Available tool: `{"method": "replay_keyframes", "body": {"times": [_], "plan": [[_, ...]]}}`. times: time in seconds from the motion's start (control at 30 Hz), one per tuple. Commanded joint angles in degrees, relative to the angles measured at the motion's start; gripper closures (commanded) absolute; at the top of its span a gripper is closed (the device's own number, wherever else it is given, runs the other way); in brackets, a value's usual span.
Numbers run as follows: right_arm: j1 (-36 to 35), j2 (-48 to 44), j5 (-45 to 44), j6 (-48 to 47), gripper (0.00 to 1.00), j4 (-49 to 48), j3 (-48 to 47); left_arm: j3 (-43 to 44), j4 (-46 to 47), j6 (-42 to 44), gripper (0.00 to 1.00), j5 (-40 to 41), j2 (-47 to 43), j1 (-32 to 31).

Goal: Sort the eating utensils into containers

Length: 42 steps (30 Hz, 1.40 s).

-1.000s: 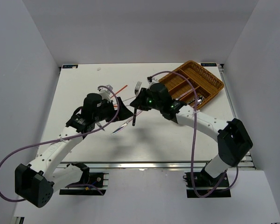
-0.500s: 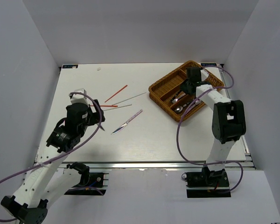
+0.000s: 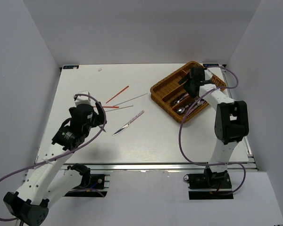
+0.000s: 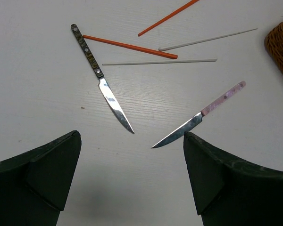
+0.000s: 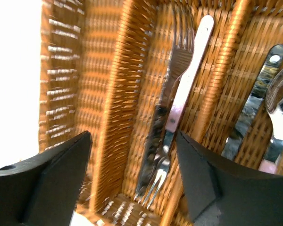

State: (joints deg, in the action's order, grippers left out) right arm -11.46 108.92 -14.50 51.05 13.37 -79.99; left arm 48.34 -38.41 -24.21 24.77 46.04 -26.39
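Loose eating utensils lie on the white table: a dark-handled knife (image 4: pixel 101 77), a pink-handled knife (image 4: pixel 198 115) (image 3: pixel 128 123), two red-orange chopsticks (image 4: pixel 129 45) (image 4: pixel 167 18) and two pale chopsticks (image 4: pixel 207 39) (image 4: pixel 160 61). My left gripper (image 4: pixel 131 141) (image 3: pixel 97 120) hangs open just short of both knife tips, holding nothing. The wicker tray (image 3: pixel 161 88) stands at the back right. My right gripper (image 5: pixel 132 141) (image 3: pixel 187 88) is open over one of its containers. In that container lie a pink-handled fork (image 5: pixel 181 101) and a darker fork (image 5: pixel 156 134), free of the fingers.
Spoons (image 5: pixel 273 94) lie in the neighbouring compartment to the right. A wicker divider (image 5: pixel 115 94) runs between the fork compartment and the one on its left. The tray's corner (image 4: pixel 280 47) shows at the right edge of the left wrist view. White walls enclose the table.
My right arm has swung from the table's middle to the tray, and its jaws have opened. The fork it held is now in the tray. My left arm has drawn back leftward.
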Motion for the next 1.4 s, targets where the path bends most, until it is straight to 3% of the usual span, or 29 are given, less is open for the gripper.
{"method": "replay_keyframes", "body": {"times": [0.0,0.13,0.23,0.27,0.33,0.37,0.43,0.5,0.6,0.73,0.83,0.93,1.13,1.33,1.37], "plan": [[0.0,-6.7,-1.9,-1.1,0.16,-1.0,-0.6,-0.4,1.4,0.7,0.02,1.8,-0.3,-0.1],[-1.6,-11.6,0.8,-6.8,0.11,-2.2,-0.5,-1.4,3.1,-0.5,0.02,5.7,-2.7,-0.1],[-4.5,-12.1,13.1,-19.5,0.11,-11.9,1.0,-1.7,1.9,-2.2,0.02,11.8,-3.5,-0.1],[-5.4,-11.4,21.6,-28.0,0.11,-13.9,0.4,-1.4,1.3,-2.7,0.02,14.1,-3.8,-0.1],[-8.3,-7.5,30.2,-37.3,0.11,-12.9,-3.5,-1.3,0.4,-3.9,0.02,15.8,-4.3,-0.1],[-9.5,-5.9,35.5,-47.6,0.11,-6.7,-5.3,-1.5,0.4,-4.1,0.02,16.8,-5.2,-0.1],[-15.0,-1.2,36.7,-59.9,0.11,1.0,-10.5,-1.8,0.9,-4.2,0.02,16.9,-6.1,-0.1],[-19.2,1.8,30.4,-73.6,0.11,9.2,-12.8,-2.1,1.3,-3.7,0.02,16.8,-7.0,-0.1],[-26.6,7.3,24.4,-84.8,0.11,14.5,-15.5,-1.8,0.9,-3.9,0.02,17.7,-6.7,0.1],[-29.8,13.7,25.2,-93.7,0.13,19.4,-19.4,-1.8,0.9,-3.7,0.02,17.2,-6.5,0.1],[-30.7,14.6,28.4,-97.5,0.13,16.3,-17.7,-1.9,1.1,-3.7,0.02,16.9,-6.5,0.1],[-31.5,15.2,28.0,-99.2,0.14,12.1,-14.4,-2.1,1.3,-3.3,0.02,16.3,-6.5,0.2],[-32.0,20.3,28.0,-101.1,0.18,14.8,-17.4,-2.2,1.7,-2.8,0.02,15.3,-6.4,0.3],[-32.0,24.3,31.7,-101.2,0.32,23.5,-21.9,-2.4,1.8,-2.7,0.02,15.0,-6.7,0.4],[-32.0,24.6,32.3,-101.1,0.39,24.9,-22.0,-2.4,1.7,-2.6,0.02,14.9,-6.7,0.5]]}}
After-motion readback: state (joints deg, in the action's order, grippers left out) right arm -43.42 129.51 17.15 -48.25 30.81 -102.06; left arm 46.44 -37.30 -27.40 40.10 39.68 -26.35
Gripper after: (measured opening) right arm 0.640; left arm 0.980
